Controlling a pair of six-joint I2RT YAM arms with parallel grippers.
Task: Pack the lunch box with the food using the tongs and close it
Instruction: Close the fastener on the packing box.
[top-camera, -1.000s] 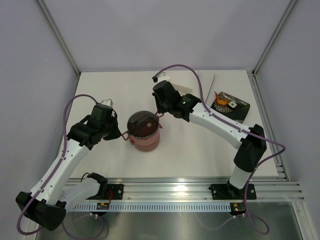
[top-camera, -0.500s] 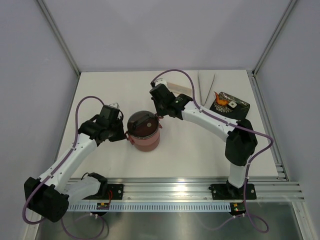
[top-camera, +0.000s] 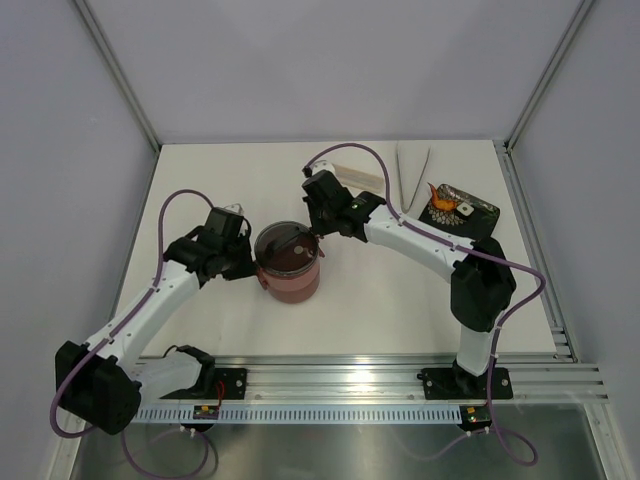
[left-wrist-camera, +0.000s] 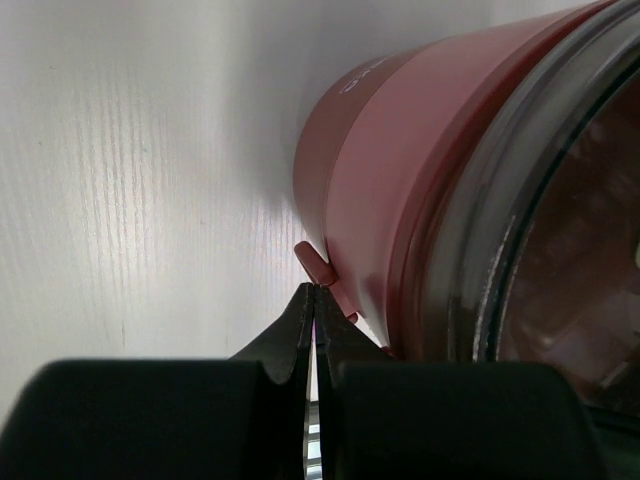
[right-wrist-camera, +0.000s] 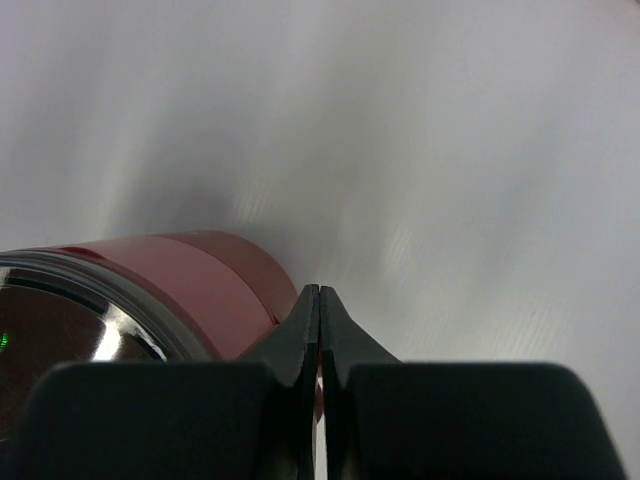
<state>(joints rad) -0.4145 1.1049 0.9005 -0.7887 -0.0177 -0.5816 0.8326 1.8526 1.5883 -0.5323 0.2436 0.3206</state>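
Note:
The lunch box (top-camera: 290, 264) stands stacked in the middle of the table, with its grey top lid (top-camera: 287, 246) on it. My left gripper (top-camera: 247, 267) is shut, its tips (left-wrist-camera: 314, 292) touching a red latch (left-wrist-camera: 318, 266) on the maroon wall (left-wrist-camera: 420, 190). My right gripper (top-camera: 318, 238) is shut at the box's far right side, its tips (right-wrist-camera: 320, 292) beside the maroon wall (right-wrist-camera: 190, 275). The tongs (top-camera: 412, 168) lie at the back. Orange-red food (top-camera: 443, 200) and a white piece (top-camera: 465, 209) lie on a black tray.
The black patterned tray (top-camera: 482, 215) sits at the back right. A pale beige case (top-camera: 357, 173) lies behind my right wrist, partly crossed by a purple cable. Grey walls close in the table's left, back and right sides.
My left gripper has moved right, up to the box's left side, and the red latch loop that stuck out there no longer shows. My right arm has moved down, uncovering more of the tongs and the case.

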